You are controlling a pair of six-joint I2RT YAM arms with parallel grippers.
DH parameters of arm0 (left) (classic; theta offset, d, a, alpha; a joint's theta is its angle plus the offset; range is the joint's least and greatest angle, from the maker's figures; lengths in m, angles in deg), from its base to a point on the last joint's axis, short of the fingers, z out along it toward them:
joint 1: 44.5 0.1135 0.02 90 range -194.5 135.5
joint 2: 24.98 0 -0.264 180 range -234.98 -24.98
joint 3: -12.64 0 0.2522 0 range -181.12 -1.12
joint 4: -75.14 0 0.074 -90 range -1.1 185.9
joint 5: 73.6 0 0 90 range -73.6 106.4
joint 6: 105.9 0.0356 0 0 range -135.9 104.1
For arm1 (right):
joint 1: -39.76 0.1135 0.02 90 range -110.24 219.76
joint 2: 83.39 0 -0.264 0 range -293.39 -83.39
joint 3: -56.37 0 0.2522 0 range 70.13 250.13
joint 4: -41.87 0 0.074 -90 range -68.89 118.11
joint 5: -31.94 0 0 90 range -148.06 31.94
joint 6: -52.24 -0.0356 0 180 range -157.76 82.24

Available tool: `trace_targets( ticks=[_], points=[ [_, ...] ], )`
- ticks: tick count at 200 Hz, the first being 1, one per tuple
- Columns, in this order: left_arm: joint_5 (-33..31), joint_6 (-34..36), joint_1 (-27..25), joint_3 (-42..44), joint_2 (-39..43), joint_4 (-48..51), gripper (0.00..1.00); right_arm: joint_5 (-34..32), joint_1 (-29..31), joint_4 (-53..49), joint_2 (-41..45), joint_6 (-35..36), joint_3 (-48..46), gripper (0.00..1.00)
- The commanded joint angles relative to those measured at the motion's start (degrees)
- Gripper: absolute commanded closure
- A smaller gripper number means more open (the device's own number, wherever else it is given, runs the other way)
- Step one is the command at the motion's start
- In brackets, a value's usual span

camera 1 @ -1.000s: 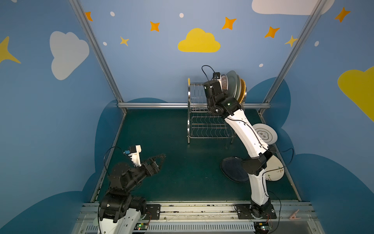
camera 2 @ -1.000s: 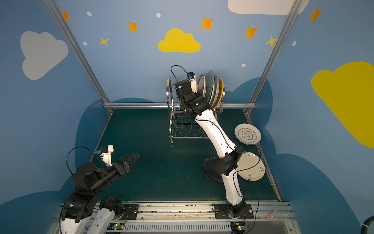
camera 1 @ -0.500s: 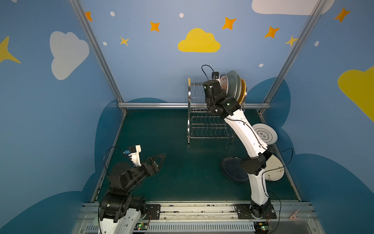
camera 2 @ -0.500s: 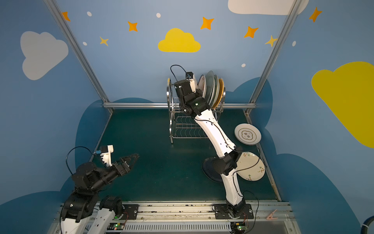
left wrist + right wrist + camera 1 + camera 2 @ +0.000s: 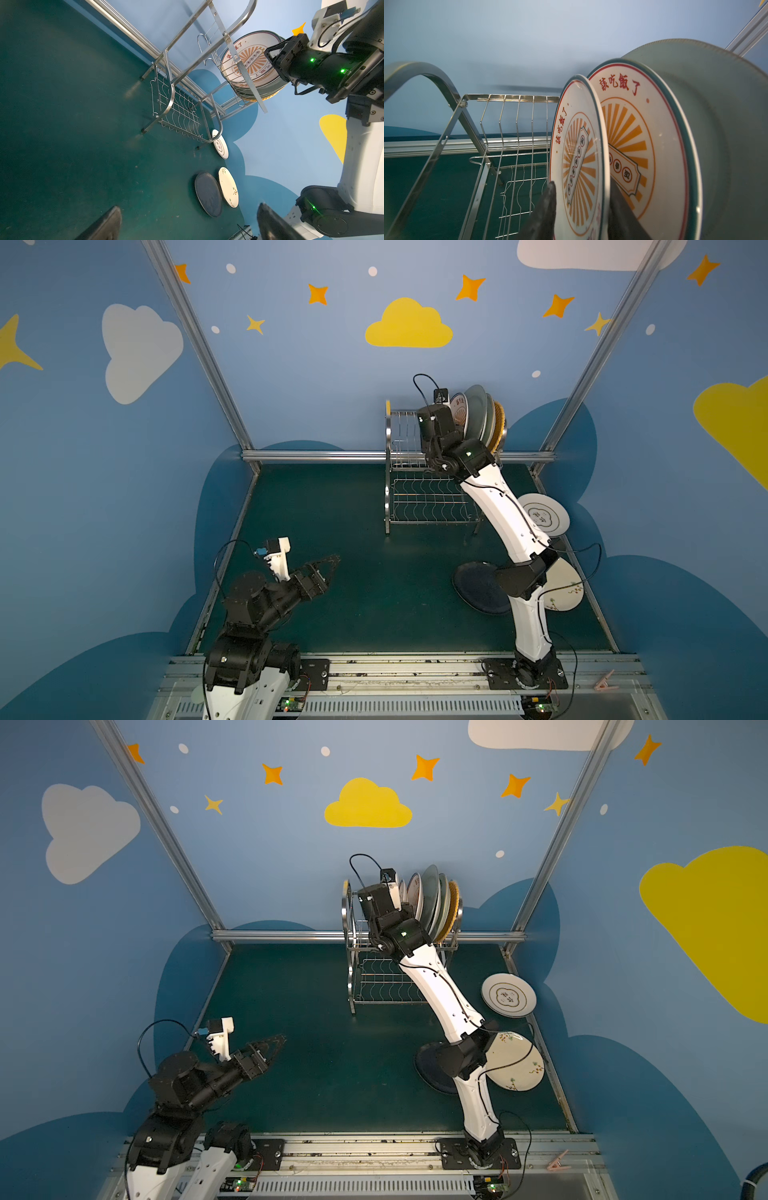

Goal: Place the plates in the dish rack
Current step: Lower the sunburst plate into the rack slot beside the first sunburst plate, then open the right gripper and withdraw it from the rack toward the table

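Straddling plate (image 5: 577, 145) in rack (image 5: 519, 98) top tier: right fingers (image 5: 546, 212), grip cannot be told; left fingers (image 5: 104, 226) spread, empty, well apart from rack.

Sunburst, grey-green and orange plates (image 5: 476, 414) stand upright in the upper tier of my dish rack (image 5: 388, 472); three plates (image 5: 544, 516) lie flat beside it.

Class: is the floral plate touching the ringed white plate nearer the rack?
Apart: a top view shows bare green mat between the floral plate and the ringed white plate.
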Motion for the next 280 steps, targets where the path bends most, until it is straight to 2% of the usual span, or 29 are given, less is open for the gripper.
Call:
trace_targets(
  ticks=[1,27,110,139,156,185,204,247,280],
  points=[
    [0.57,0.19,0.25,0.20,-0.12,-1.15,0.00,0.94,-0.04,-0.41,3.66,0.53,-0.07,0.57],
    [0.57,0.23,0.30,0.19,-0.12,-1.12,0.00,2.16,-0.05,-0.66,4.47,0.92,-0.08,0.55],
    [0.61,0.09,0.36,0.24,-0.21,-1.08,0.00,6.80,0.09,-2.11,10.42,0.69,-1.05,0.33],
    [0.57,0.09,0.35,0.19,-0.19,-1.08,0.00,8.80,0.31,-2.35,15.79,-0.06,-5.64,0.28],
    [0.62,0.13,0.37,0.19,-0.08,-1.04,0.00,9.89,0.29,-0.91,21.51,-0.76,-12.72,0.25],
    [0.79,-0.02,0.42,0.28,0.11,-1.31,0.00,14.72,0.12,4.97,35.16,-2.08,-31.13,0.19],
    [1.10,-0.03,0.39,0.44,0.10,-1.40,0.00,16.64,-0.34,5.24,43.26,-4.13,-40.28,0.18],
    [2.60,-0.11,0.35,0.55,0.02,-2.06,0.00,22.85,-2.56,5.00,62.00,-10.26,-64.77,0.13],
    [4.82,-0.22,0.39,0.81,-1.23,-3.07,0.00,27.27,-6.77,3.31,72.81,-18.06,-83.54,0.12]
  ],
)
